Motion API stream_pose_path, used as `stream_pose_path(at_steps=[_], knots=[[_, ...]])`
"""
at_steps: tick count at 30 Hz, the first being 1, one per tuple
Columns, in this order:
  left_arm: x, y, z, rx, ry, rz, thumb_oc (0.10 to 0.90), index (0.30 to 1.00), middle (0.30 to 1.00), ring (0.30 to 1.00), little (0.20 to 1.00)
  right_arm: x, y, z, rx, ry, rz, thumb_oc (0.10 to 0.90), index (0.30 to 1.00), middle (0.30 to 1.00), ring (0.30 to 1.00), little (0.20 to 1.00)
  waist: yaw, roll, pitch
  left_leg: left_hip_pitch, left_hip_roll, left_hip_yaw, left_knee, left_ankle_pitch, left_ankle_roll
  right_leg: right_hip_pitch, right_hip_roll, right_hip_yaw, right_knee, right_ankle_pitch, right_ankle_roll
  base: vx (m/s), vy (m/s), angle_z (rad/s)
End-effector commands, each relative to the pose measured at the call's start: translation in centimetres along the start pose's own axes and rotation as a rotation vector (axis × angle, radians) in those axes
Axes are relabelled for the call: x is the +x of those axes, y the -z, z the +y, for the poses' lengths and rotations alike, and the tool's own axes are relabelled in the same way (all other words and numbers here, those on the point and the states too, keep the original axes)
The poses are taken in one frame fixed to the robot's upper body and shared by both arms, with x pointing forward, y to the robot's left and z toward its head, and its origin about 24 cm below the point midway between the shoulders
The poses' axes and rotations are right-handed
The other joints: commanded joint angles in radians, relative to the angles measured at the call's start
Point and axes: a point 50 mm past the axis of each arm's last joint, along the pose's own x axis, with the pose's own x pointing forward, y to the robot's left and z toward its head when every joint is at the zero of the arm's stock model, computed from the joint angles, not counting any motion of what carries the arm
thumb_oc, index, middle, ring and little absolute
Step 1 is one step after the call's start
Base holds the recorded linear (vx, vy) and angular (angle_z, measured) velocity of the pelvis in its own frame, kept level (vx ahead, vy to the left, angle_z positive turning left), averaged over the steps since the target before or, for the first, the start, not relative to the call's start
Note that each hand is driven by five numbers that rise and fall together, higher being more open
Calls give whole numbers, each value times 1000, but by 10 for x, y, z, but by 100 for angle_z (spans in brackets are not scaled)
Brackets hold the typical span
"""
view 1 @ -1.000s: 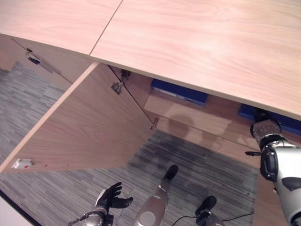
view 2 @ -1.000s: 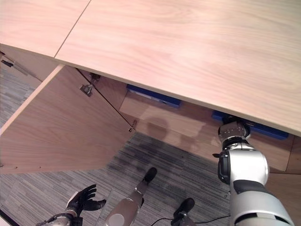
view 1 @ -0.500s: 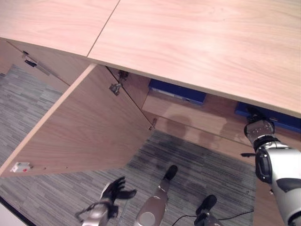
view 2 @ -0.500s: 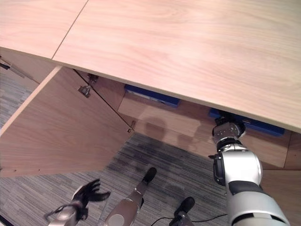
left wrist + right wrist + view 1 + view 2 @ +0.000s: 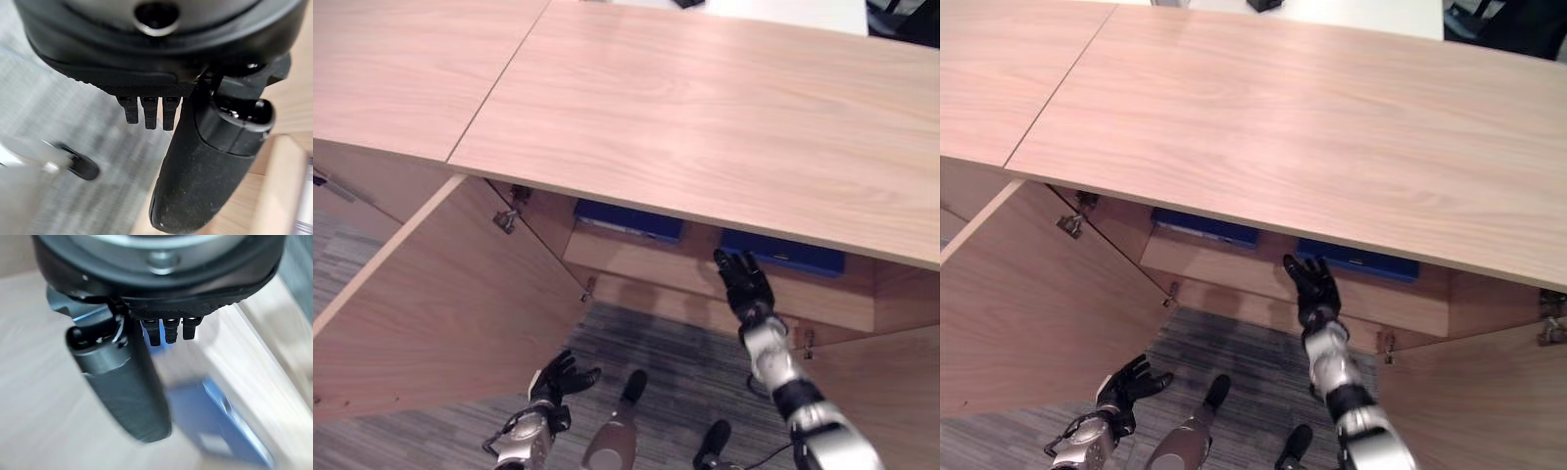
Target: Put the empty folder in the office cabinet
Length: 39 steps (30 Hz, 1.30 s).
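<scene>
Two blue folders lie flat on the shelf inside the open wooden cabinet (image 5: 705, 117): one folder (image 5: 628, 220) toward the left, the other folder (image 5: 783, 255) toward the right. My right hand (image 5: 742, 284) is raised in front of the shelf just left of the right folder, fingers straight and spread, holding nothing. A blue folder (image 5: 215, 431) lies past that hand in the right wrist view. My left hand (image 5: 558, 377) hangs low over the carpet, fingers relaxed and empty.
The left cabinet door (image 5: 440, 294) stands swung wide open toward me. The right door (image 5: 886, 382) is open too, at the lower right. Grey striped carpet (image 5: 675, 352) covers the floor in front of the cabinet.
My right hand has come out from the shelf and moved left, its fingers showing spread. The right folder stays on the shelf. The camera has tilted up, shifting the whole scene.
</scene>
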Motion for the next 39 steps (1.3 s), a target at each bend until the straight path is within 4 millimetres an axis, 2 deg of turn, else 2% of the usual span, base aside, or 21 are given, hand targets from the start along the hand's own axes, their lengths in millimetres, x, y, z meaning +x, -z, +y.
stream_pose_path(at_steps=[1, 2, 3, 5, 16, 21, 26, 29, 32, 33, 35, 36, 37, 38, 39], knots=[[1, 0, 13, 4, -38, -4, 800, 900, 900, 900, 900, 7, -45, 11, -105, -139, -174, 800, 900, 900, 900, 900, 8, 6, -93, 100, 43, -8, -9, -138, -28, 64, -22, -39, 90, -135, 53, 41, 56, -22], [-1, 4, 17, -6, -50, 9, 800, 900, 900, 900, 900, -6, -35, 4, -109, -185, -138, 800, 900, 900, 900, 900, -20, 4, -113, 124, 44, 7, -9, -144, -25, 78, -24, -31, 84, -130, 55, 26, 42, -17], [-1, 4, 17, -6, -50, 9, 800, 900, 900, 900, 900, -6, -35, 4, -109, -185, -138, 800, 900, 900, 900, 900, -20, 5, -112, 124, 44, 7, -9, -144, -25, 78, -24, -31, 84, -130, 55, 34, 45, -11], [-2, 7, 21, -3, -53, 19, 800, 900, 900, 900, 900, -17, -21, -5, -154, -205, -71, 800, 900, 900, 900, 900, -39, 4, -127, 148, 48, 22, -9, -150, -25, 91, -23, -20, 80, -130, 55, 13, 7, -25], [-11, 25, 35, -35, -85, 70, 800, 900, 900, 900, 900, -37, 1, -16, -181, -267, 52, 800, 900, 900, 900, 900, -68, 12, -151, 196, 56, 68, -9, -157, -29, 122, -20, 16, 49, -117, 54, -11, -9, -13], [-14, 30, 40, -40, -97, 81, 800, 900, 900, 900, 900, -45, 10, -17, -285, -333, 143, 800, 900, 900, 900, 900, -75, 17, -155, 213, 60, 77, -9, -153, -33, 139, -17, 22, 43, -118, 49, -34, -44, -12], [-17, 35, 41, -53, -105, 84, 800, 900, 900, 900, 900, -50, 13, -27, -579, -367, 216, 800, 900, 900, 900, 900, -75, 31, -146, 222, 70, 78, -9, -137, -50, 161, -10, 18, 23, -121, 42, -39, -72, -1], [-16, 32, 35, -68, -87, 63, 800, 900, 900, 900, 900, -48, 12, -27, -829, -427, 245, 800, 900, 900, 900, 900, -61, 44, -131, 226, 78, 71, -9, -123, -63, 175, -2, 12, 13, -126, 35, -48, -83, 2], [-18, 35, 33, -93, -78, 58, 800, 900, 900, 900, 900, -47, 15, -32, -977, -455, 288, 800, 900, 900, 900, 900, -49, 61, -116, 225, 87, 62, -9, -105, -74, 185, 5, 0, 7, -137, 30, -53, -49, 9], [-17, 33, 32, -98, -76, 46, 800, 900, 900, 900, 900, -43, 11, -31, -1034, -455, 270, 800, 900, 900, 900, 900, -41, 74, -98, 208, 93, 49, -9, -59, -89, 184, 7, -11, 7, -143, 31, -155, -25, 23], [-16, 30, 26, -121, -68, 23, 800, 900, 900, 900, 900, -41, 10, -34, -1167, -460, 270, 800, 900, 900, 900, 900, -19, 79, -76, 159, 90, 40, -9, -36, -104, 177, -4, -46, 7, -147, 32, -164, -2, 19], [-16, 30, 26, -121, -67, 23, 800, 900, 900, 900, 900, -41, 10, -34, -1168, -460, 270, 800, 900, 900, 900, 900, -22, 79, -79, 154, 87, 37, -9, -32, -102, 174, -6, -49, 7, -145, 33, -251, 76, 34], [-16, 27, 23, -157, -73, 2, 800, 900, 900, 900, 900, -35, -4, -42, -1354, -430, 238, 800, 900, 900, 900, 900, -26, 80, -57, 100, 119, 218, -5, 15, -93, 161, -30, -117, 7, -143, 37, -196, 67, 67], [-16, 27, 23, -157, -74, 2, 800, 900, 900, 900, 900, -35, -4, -42, -1355, -430, 238, 800, 900, 900, 900, 900, -25, 79, -57, 100, 119, 219, -5, 15, -93, 160, -31, -115, 7, -143, 37, -211, 36, 120], [-15, 24, 21, -155, -65, -11, 800, 900, 900, 900, 900, -34, -5, -47, -1387, -396, 234, 800, 900, 900, 900, 900, -44, 67, -60, 107, 162, 356, -3, 7, -88, 165, -38, -139, 7, -158, 39, -91, -18, 156]])
